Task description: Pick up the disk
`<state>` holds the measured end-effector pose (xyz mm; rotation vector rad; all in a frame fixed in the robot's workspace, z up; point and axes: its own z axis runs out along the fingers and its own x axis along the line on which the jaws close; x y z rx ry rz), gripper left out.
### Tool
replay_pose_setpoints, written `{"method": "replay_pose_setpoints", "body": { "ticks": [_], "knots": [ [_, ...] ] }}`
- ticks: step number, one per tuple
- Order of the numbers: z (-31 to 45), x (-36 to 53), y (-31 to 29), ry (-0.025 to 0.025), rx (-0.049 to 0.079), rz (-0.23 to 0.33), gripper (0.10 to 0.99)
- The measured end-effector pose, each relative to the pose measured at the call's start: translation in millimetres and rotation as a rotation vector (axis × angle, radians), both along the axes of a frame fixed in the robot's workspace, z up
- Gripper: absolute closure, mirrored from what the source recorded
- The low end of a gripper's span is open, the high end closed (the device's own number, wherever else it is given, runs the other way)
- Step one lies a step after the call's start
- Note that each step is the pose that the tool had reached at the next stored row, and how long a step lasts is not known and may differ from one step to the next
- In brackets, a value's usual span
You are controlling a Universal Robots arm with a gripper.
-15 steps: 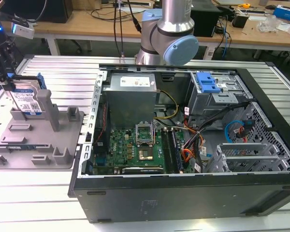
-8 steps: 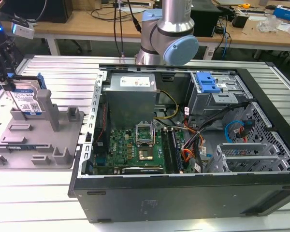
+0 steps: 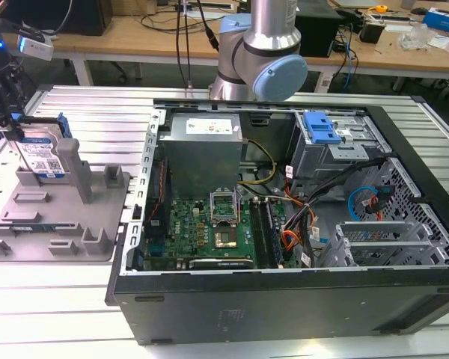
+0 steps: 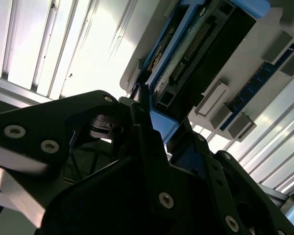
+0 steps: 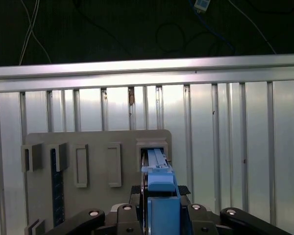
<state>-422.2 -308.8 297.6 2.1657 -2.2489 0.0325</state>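
Note:
The disk [image 3: 40, 154] stands on edge at the far corner of the grey fixture [image 3: 56, 213], on the exterior view's left, with its white-and-blue label facing out and blue rails on its edges. My gripper [image 3: 16, 133] comes down on its upper edge from above. In the first wrist view the black fingers [image 5: 135, 190] sit on either side of the disk's blue rail [image 5: 160, 193], shut on it. The second wrist view shows the disk's dark connector edge [image 4: 201, 54] running away from the gripper [image 4: 154, 117]. Whether the disk's lower edge still rests in the fixture is hidden behind a grey post.
An open computer case [image 3: 404, 299] takes up the middle and the exterior view's right, with a blue latch [image 3: 320, 127] on its drive bay. The arm's base [image 3: 258, 52] stands behind the case. Everything rests on a slatted aluminium table [image 3: 45, 314]; grey posts [image 3: 69, 168] rise beside the disk.

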Motion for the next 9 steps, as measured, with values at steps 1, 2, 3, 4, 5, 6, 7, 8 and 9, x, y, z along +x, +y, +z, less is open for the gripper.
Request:
{"method": "replay_pose_setpoints", "body": {
  "ticks": [1,2,3,4,5,6,7,8,9],
  "knots": [
    [0.0,0.0,0.0,-0.0001,0.000,0.000,0.718],
    [0.0,0.0,0.0,0.0000,0.000,0.000,0.718],
    [0.0,0.0,0.0,0.0000,0.000,0.000,0.718],
    [0.0,0.0,0.0,0.0000,0.000,0.000,0.718],
    [0.0,0.0,0.0,0.0000,0.000,0.000,0.718],
    [0.0,0.0,0.0,-0.0003,0.000,0.000,0.718],
    [0.4,0.1,0.0,-0.0005,0.000,0.000,0.718],
    [1.4,0.1,0.0,-0.0005,0.000,0.000,0.718],
    [2.6,0.0,0.0,0.0001,0.000,0.000,0.718]
  ]
}}
